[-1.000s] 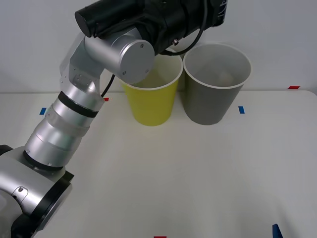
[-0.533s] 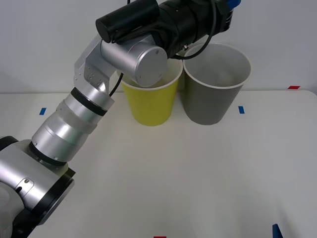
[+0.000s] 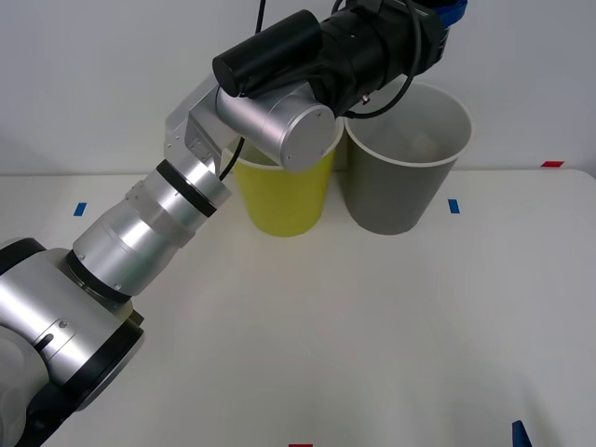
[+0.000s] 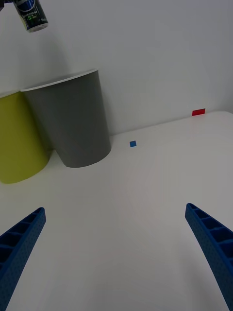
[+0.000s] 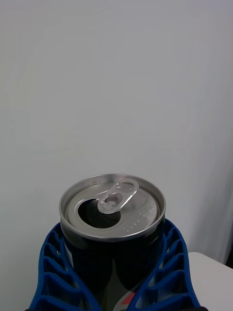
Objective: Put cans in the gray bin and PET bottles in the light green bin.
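A dark can with an open silver pull-tab top sits upright between the blue ribbed fingers of my left gripper, which is shut on it. In the front view the left arm reaches up and across, and the left gripper is high above the gray bin. The right wrist view also has the can hanging in the air above the gray bin. The light green bin stands just left of the gray one, touching it. My right gripper is open and low over the table.
Both bins stand at the back of the white table against a pale wall. Small blue tape marks and a red one lie on the tabletop. A blue fingertip pokes in at the front right edge.
The left arm has moved slightly to the right and downward with the can, above the gray bin. The bins have not moved.
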Robot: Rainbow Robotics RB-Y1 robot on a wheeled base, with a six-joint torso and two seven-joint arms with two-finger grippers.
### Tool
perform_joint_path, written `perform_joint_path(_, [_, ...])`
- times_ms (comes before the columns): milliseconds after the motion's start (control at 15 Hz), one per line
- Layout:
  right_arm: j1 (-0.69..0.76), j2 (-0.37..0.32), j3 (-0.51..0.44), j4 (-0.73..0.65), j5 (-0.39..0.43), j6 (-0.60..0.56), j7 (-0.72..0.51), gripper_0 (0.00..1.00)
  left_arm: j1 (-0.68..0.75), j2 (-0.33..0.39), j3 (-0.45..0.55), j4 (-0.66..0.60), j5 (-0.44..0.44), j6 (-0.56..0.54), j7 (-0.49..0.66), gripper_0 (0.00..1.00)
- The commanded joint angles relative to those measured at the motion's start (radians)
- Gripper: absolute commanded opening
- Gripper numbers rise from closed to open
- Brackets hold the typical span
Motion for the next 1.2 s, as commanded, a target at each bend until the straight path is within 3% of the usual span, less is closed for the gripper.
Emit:
perform_joint_path(67, [0.000, 0.000, 0.000, 0.000, 0.000, 0.000, 0.000, 1.00, -0.001, -0.002, -0.017, 0.018, 0.001, 0.000, 0.001, 0.00])
perform_joint_path(200, [0.000, 0.000, 0.000, 0.000, 0.000, 0.000, 0.000, 1.00, -0.001, -0.001, -0.020, 0.018, 0.001, 0.000, 0.003, 0.00])
perform_joint_path(267, [0.000, 0.000, 0.000, 0.000, 0.000, 0.000, 0.000, 1.00, -0.001, 0.001, -0.020, 0.018, 0.001, -0.008, 0.004, 0.66])
perform_joint_path(333, [0.000, 0.000, 0.000, 0.000, 0.000, 0.000, 0.000, 1.00, -0.001, 0.001, -0.020, 0.018, 0.001, -0.008, 0.006, 1.00])
perform_joint_path(1200, [0.000, 0.000, 0.000, 0.000, 0.000, 0.000, 0.000, 1.00, 0.001, 0.014, -0.006, 0.014, 0.021, -0.045, 0.047, 1.00])
